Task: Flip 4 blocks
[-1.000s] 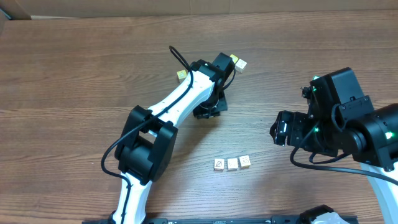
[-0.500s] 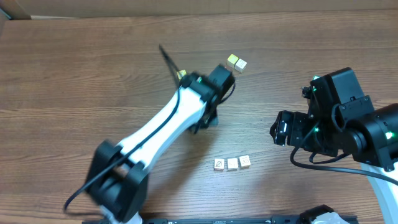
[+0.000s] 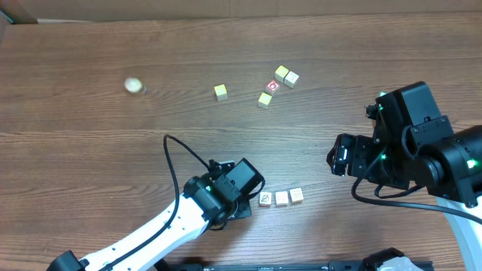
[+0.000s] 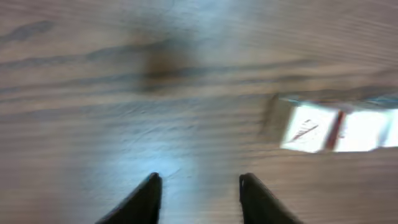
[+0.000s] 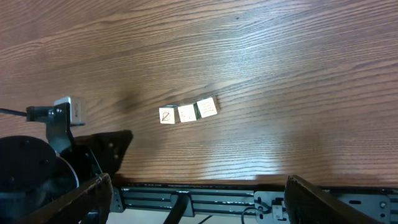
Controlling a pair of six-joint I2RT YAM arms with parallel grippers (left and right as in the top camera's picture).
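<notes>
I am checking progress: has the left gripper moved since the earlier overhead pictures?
Yes. The left gripper has left the far cubes and now sits just left of the row of three blocks.

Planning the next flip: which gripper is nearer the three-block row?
Left. The left gripper is beside one end of the row; the right gripper hangs farther off past the other.

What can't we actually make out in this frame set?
- Left wrist view: motion blur makes the prints on the row of blocks unreadable, and the right edge cuts the row off.
- Left tool: hidden under its own wrist in the overhead view.
- Overhead: far pair of blocks is too small to read the faces.
- Overhead: pale round object is blurred and unidentifiable.
</notes>
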